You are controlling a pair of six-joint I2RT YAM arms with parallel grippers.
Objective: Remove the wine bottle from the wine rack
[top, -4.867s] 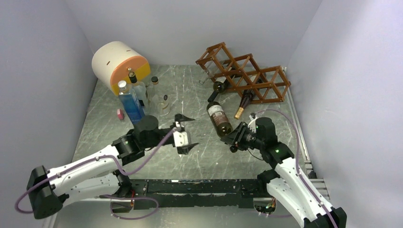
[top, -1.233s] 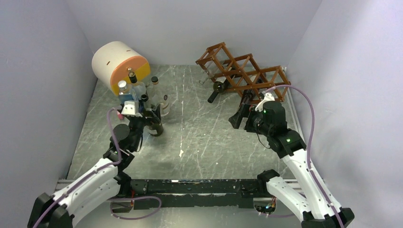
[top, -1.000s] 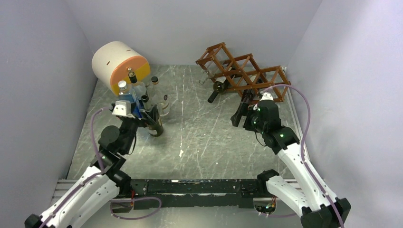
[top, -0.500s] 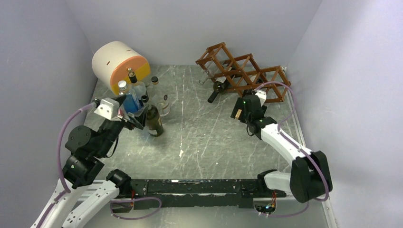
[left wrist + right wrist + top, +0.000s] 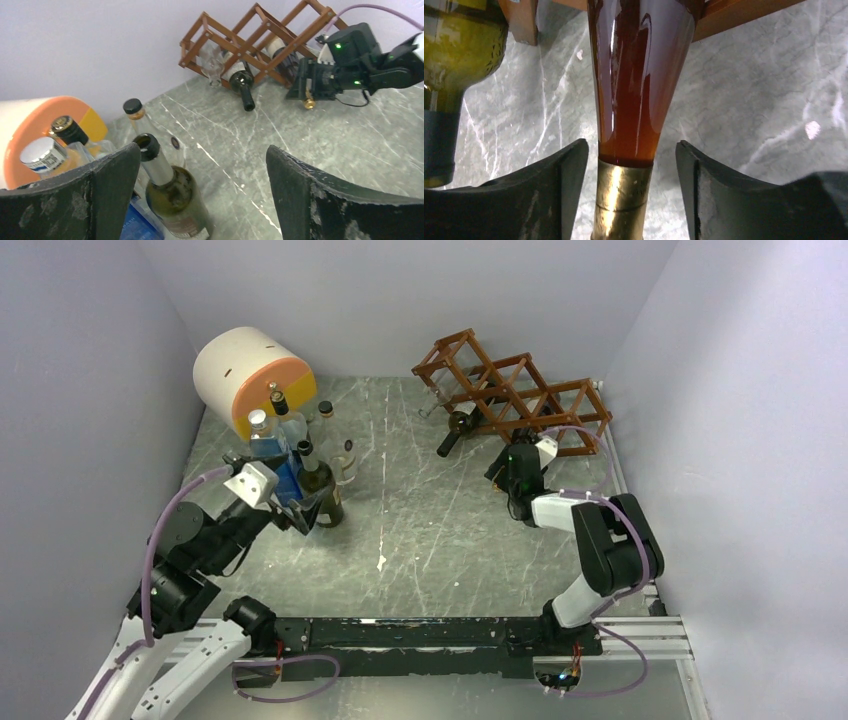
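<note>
Between the right gripper's (image 5: 629,155) parted fingers: a gold-foiled wine bottle (image 5: 636,75) neck.
Neither finger touches it; the bottle lies in the wine rack's (image 5: 548,392) lowest row, neck out. Opposite, the left gripper (image 5: 200,155) gapes wide beside a standing green bottle (image 5: 172,195).

Rack (image 5: 521,20) of matt reddish wood; bottle (image 5: 634,75) of glossy reddish-brown glass, neck in shiny gold foil; table (image 5: 749,100) smooth, grey, marble-like; left fingers (image 5: 320,200) matt black, scuffed
</note>
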